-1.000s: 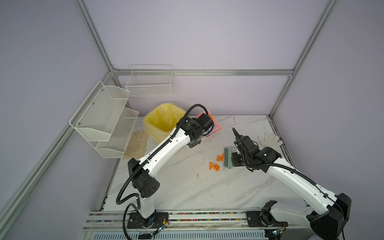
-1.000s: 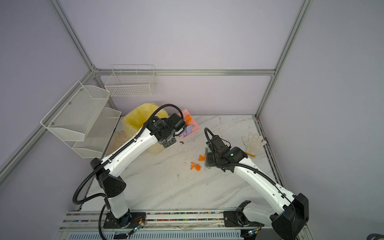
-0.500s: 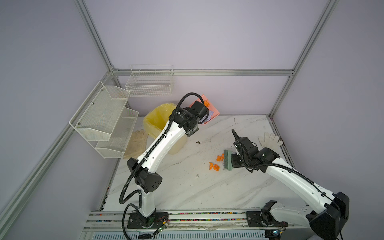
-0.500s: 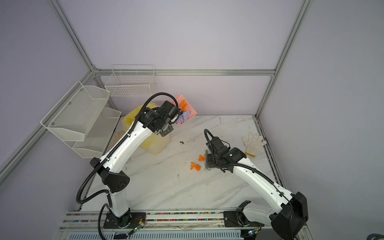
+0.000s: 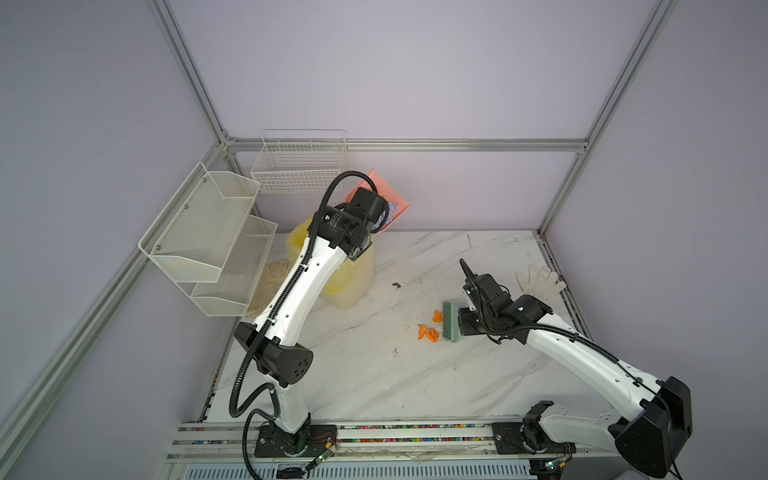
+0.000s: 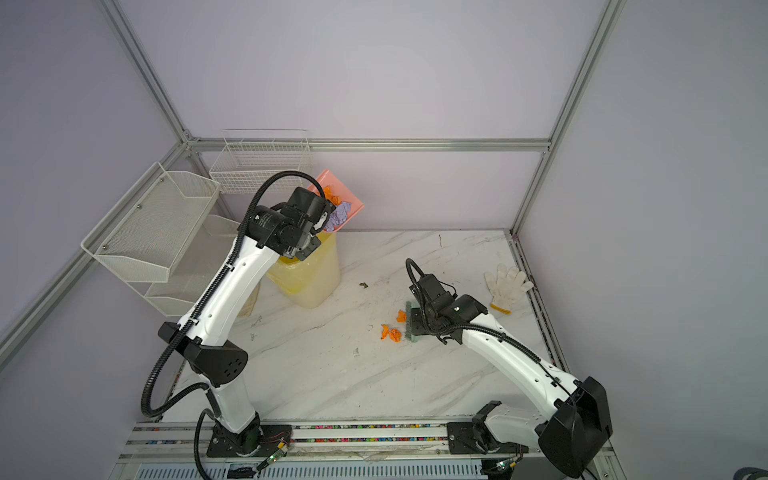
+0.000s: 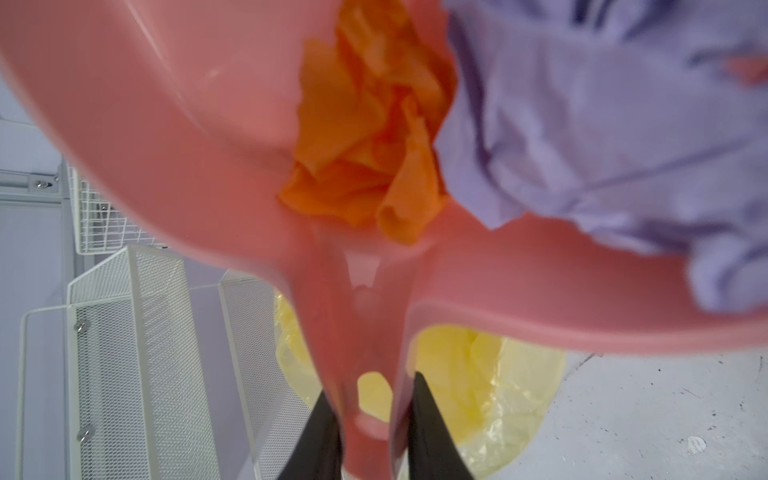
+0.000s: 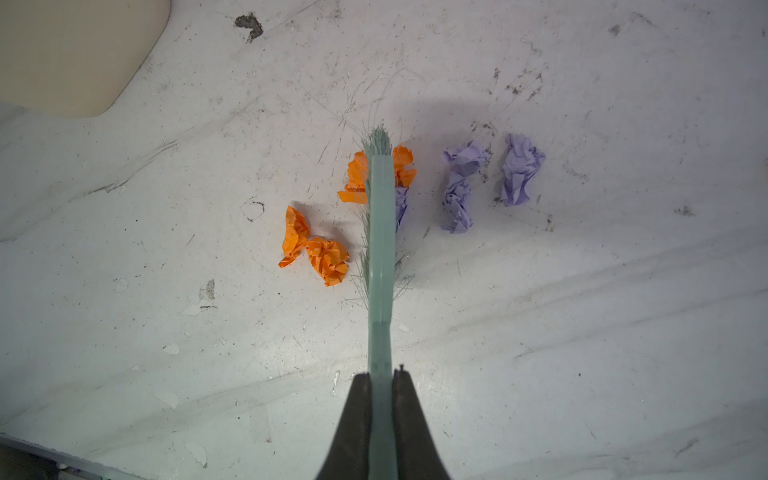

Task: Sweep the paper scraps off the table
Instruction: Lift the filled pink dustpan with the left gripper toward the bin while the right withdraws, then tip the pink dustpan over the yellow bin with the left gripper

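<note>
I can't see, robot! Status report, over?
Left gripper shut on loaded pink dustpan, raised by bin. Right gripper shut on green brush. Paper scraps on table. Nothing blocking.

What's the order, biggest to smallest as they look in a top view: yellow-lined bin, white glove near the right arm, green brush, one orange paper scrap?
1. yellow-lined bin, partly hidden
2. white glove
3. green brush
4. orange paper scrap, clearly smallest

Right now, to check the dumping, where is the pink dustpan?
In both top views, back left: the pink dustpan is held by the left claw above the yellow-lined bin.
</note>
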Controlling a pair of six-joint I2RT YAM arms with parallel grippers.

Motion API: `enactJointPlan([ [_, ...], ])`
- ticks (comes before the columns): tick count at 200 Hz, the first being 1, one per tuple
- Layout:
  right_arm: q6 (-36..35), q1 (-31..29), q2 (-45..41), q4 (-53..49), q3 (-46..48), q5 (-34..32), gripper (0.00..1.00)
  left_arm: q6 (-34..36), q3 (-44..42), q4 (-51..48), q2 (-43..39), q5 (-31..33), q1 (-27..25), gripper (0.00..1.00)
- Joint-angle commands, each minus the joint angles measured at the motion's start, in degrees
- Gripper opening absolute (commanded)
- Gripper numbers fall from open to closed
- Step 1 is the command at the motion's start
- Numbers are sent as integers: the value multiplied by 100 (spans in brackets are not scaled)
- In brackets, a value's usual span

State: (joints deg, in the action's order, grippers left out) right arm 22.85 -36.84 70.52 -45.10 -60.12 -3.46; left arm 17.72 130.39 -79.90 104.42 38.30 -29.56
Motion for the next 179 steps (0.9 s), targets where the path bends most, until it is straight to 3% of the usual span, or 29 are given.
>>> enactJointPlan([
  [1,-57,37,5,147,68,-7,0,175,-267,346,-411,562,221,9],
  [36,-105,37,-23,237,132,56,0,176,-907,388,-686,666,601,8],
  [79,-225,45,-31,297,117,110,0,788,-1866,973,-1004,1827,922,8],
  [106,-274,45,-83,293,88,127,0,1519,-2813,1712,-1116,2668,1167,0],
  [125,-262,54,-173,283,105,136,0,2154,-3229,2305,-1216,3093,1240,0],
  [179,-226,54,-421,285,175,127,0,4486,-4107,4517,-1623,3350,1281,0],
])
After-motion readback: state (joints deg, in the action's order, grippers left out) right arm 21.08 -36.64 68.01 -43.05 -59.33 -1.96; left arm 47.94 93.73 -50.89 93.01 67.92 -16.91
